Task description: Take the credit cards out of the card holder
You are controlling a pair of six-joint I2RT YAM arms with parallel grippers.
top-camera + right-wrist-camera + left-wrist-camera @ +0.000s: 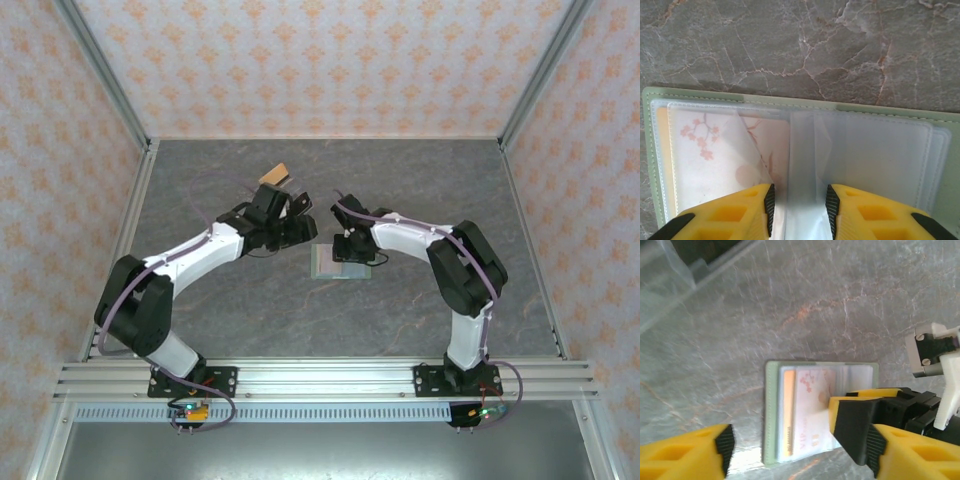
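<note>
Top external view gave little away. Both arms met over the middle of the desk, and the right end effector covered part of the holder. It showed as a pale rectangle, too small to read. A tan piece stuck up just beyond the left wrist; what it sat in I could not make out from there.

Left wrist view showed more. The holder lay open and flat on the desk, a sage-green rim around clear sleeves. A card with pink blossom and an orange edge sat in one side, its print blurred. The left fingers stood spread wide. The right-hand pad overlapped the sleeves, but whether it touched them I could not tell. A clear tray was cut off at the top left corner.

Right wrist view came closest, showing a stitched green border, the blossom card in the left sleeve, and a milky right sleeve. The right fingers stood close together with a loose clear leaf at the fold between them. Whether they pinched it I could not tell.
</note>
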